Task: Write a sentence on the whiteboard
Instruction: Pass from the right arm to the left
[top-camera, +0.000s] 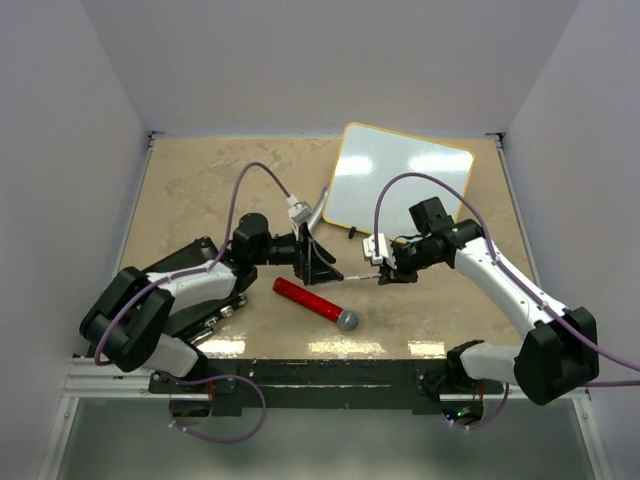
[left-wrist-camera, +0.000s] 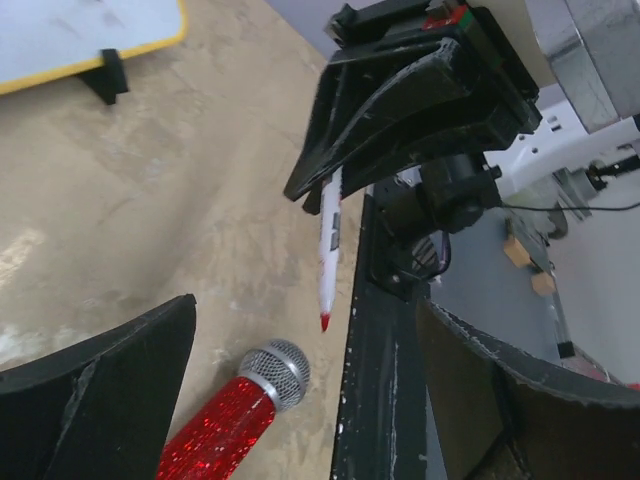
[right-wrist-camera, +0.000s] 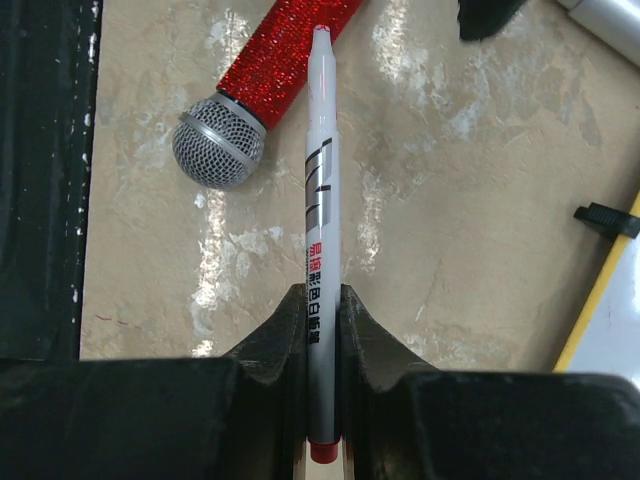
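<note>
Bright overhead light; glare on the table (top-camera: 200, 190) and whiteboard (top-camera: 400, 180); soft shadows.

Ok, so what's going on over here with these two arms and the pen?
The right claw is shut on a white marker, uncapped with its red tip showing, held off the table in front of the whiteboard. The left claw is open right beside it and holds nothing. The whiteboard looks blank, so nothing is written on it yet. A red glittery toy microphone lies on the table between the arms, untouched.
</note>
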